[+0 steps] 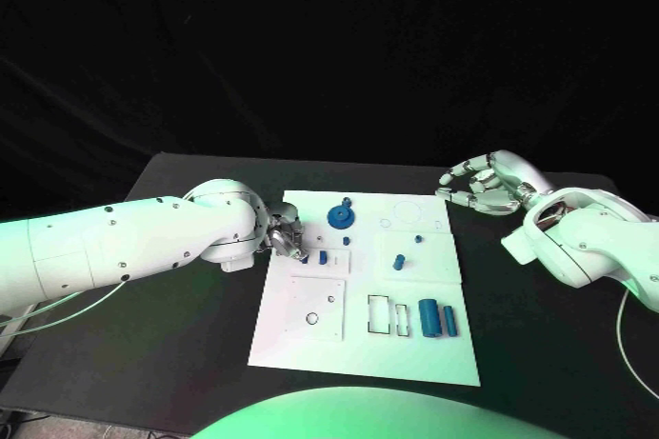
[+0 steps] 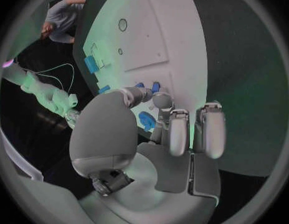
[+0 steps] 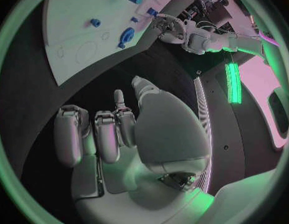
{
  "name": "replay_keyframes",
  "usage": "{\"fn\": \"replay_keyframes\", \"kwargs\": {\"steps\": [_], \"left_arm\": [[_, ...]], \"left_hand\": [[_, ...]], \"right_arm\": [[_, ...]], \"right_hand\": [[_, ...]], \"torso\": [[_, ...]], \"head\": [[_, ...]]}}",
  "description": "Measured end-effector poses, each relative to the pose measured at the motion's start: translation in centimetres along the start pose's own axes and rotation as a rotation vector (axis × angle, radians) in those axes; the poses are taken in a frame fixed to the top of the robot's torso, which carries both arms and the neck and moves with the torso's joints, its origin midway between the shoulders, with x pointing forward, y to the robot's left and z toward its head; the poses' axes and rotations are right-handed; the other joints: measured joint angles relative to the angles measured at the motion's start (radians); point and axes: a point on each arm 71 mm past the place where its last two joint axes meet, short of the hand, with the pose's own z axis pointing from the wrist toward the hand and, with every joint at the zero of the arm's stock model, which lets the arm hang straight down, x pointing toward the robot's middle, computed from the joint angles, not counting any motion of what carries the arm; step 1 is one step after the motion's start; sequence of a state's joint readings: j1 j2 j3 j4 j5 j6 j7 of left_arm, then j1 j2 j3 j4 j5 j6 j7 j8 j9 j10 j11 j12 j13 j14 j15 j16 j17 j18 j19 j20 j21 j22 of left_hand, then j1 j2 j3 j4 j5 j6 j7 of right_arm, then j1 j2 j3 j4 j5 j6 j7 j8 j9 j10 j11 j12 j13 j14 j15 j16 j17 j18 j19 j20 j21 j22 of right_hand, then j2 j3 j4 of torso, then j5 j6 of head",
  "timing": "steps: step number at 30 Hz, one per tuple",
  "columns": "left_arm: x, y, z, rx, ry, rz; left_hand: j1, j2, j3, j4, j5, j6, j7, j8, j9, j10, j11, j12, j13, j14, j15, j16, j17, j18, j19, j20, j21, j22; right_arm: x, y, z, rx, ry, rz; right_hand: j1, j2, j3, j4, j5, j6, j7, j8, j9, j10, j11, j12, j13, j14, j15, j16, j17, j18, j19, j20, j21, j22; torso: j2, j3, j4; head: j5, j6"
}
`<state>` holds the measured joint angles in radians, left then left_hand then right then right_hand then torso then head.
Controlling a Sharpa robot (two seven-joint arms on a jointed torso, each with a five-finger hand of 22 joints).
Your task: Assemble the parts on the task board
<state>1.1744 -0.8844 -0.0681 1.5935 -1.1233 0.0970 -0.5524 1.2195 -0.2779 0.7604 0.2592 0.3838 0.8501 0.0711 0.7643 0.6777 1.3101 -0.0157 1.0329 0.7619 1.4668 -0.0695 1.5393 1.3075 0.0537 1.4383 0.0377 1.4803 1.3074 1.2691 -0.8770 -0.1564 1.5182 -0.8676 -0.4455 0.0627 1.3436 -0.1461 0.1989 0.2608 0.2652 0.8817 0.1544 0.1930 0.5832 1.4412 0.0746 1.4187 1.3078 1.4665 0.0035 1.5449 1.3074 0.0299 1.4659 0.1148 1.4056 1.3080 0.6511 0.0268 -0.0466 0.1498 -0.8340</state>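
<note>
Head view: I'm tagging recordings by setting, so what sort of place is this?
Probably a robotics lab test bench: a black table against a black backdrop, a white task board with small blue parts and marked outlines, and the left hand and right hand working over it.

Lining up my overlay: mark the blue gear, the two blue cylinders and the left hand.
blue gear [image 1: 341, 215]: head view, its round face.
two blue cylinders [image 1: 429, 317]: head view, middle of the larger one.
left hand [image 1: 288, 239]: head view, its silver fingers.

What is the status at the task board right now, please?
Left hand at task board edge, fingers probably holding something. Right hand off board, curled, empty. Blue parts loose.
</note>
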Motion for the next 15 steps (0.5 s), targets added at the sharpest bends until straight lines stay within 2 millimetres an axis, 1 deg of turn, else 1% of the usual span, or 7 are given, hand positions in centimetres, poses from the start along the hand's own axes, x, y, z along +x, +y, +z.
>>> {"fn": "replay_keyframes", "kwargs": {"steps": [6,8,12,15], "left_arm": [[0.06,0.0,0.01,0.0,0.003,0.001],[0.06,0.03,0.0,-0.001,0.003,0.001],[0.09,0.06,0.0,-0.001,0.004,0.001],[0.09,0.05,0.0,-0.001,0.004,0.001]], "left_hand": [[0.0,0.0,0.002,0.002,0.003,0.0,0.0,0.006,0.002,0.0,0.0,0.0,-0.004,0.0,0.0,0.0,0.0,0.0,0.0,0.0,0.0,0.0],[-0.004,-0.004,0.003,0.003,0.003,0.001,0.0,0.006,0.003,0.002,-0.002,-0.003,-0.004,0.0,0.0,0.0,0.0,0.0,0.0,0.0,0.0,0.0],[-0.009,-0.009,0.003,0.003,0.007,0.01,-0.01,0.006,0.009,0.004,-0.004,-0.003,-0.005,0.0,0.0,0.0,0.0,0.0,0.0,0.0,0.0,0.0],[-0.009,-0.009,0.003,0.003,0.007,0.011,-0.01,0.01,0.014,0.004,-0.004,-0.003,-0.005,0.0,0.0,0.0,0.0,0.0,0.0,0.0,0.0,0.0]], "right_arm": [[-0.01,-0.01,-0.01,0.0,0.0,0.0],[-0.02,-0.02,-0.01,0.0,0.0,-0.001],[-0.02,-0.02,-0.01,0.0,0.0,-0.001],[-0.02,-0.02,-0.02,0.0,0.0,-0.001]], "right_hand": [[0.0,0.0,0.0,0.0,0.0,0.0,0.0,0.0,0.0,0.0,0.0,0.0,0.0,0.0,0.0,0.0,0.0,0.0,0.0,0.0,0.0,0.0],[0.0,0.0,0.0,0.0,0.0,0.0,0.0,0.0,0.0,0.0,0.0,0.0,0.0,0.0,0.0,0.0,0.0,0.0,0.0,0.0,0.0,0.0],[0.0,0.0,0.0,0.0,0.0,0.0,0.0,0.0,0.0,0.0,0.0,0.0,0.0,0.0,0.0,0.0,0.0,0.0,0.0,0.0,0.0,0.0],[0.0,0.0,0.0,0.0,0.0,0.0,0.0,0.0,0.0,0.0,0.0,0.0,0.0,0.0,0.0,0.0,0.0,0.0,0.0,0.0,0.0,0.0]], "torso": [[0.0,0.0,0.0006],[0.0,0.0,0.0004],[0.0,-0.0006,-0.0003],[0.0,-0.0006,-0.0006]], "head": [[0.002,0.001],[0.002,0.002],[0.003,0.002],[0.003,0.002]]}}
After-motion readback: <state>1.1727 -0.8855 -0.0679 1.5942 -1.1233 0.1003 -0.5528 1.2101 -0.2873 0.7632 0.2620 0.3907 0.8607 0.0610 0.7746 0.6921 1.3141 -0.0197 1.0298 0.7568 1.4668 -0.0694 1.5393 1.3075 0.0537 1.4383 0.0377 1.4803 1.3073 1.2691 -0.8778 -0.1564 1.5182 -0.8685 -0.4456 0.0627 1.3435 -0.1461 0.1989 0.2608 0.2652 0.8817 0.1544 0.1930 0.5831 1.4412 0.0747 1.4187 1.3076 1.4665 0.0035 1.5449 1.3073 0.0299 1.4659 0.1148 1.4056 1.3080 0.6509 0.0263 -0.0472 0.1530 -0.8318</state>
